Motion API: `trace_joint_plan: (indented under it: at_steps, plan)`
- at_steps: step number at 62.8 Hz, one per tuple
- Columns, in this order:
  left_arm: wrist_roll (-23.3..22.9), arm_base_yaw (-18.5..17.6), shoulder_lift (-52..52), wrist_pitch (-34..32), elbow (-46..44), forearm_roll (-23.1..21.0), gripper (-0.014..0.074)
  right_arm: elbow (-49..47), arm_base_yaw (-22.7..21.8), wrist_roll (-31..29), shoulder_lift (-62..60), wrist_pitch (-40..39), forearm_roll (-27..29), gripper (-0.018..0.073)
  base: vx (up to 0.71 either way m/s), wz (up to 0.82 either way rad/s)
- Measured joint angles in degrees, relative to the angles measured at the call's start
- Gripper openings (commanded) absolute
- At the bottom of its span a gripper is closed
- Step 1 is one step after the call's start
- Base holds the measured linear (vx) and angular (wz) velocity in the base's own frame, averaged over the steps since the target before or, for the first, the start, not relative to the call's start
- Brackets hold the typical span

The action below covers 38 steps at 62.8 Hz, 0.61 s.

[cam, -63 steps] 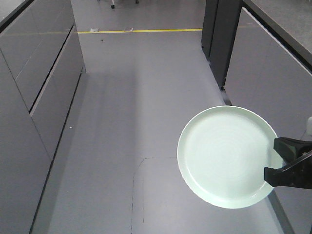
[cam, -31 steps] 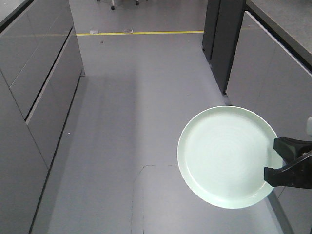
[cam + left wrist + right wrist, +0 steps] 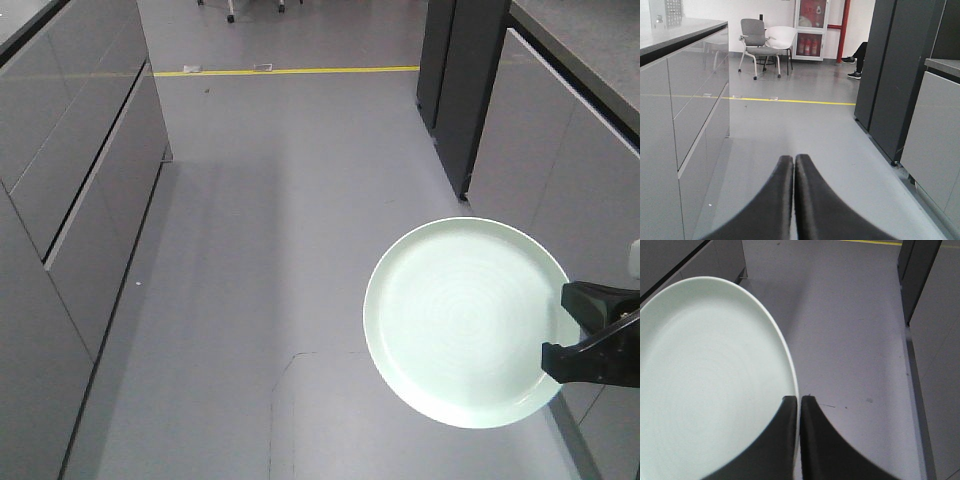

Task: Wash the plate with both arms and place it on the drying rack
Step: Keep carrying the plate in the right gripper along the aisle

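Pinching the one plate [image 3: 460, 320] by its rim, the right gripper [image 3: 799, 399] had jaws almost together; the left gripper [image 3: 794, 157] was closed on nothing. Two chairs [image 3: 756, 37] stood far off.

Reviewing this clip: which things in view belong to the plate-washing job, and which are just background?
Job: plate, clamped at its rim by the right gripper; left gripper, shut and empty. No drying rack in view.
Background: grey cabinets, yellow floor line, grey chair, white chair, someone's legs.
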Motion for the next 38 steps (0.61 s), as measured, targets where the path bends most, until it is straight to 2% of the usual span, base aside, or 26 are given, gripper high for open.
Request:
trace_joint_plan:
  at_steps: [38]
  plan:
    - [0.0,0.0,0.0,0.0,0.0,0.0,-0.0006,0.0,0.0,0.0,0.0,0.0,0.0,-0.0008,0.11,0.02]
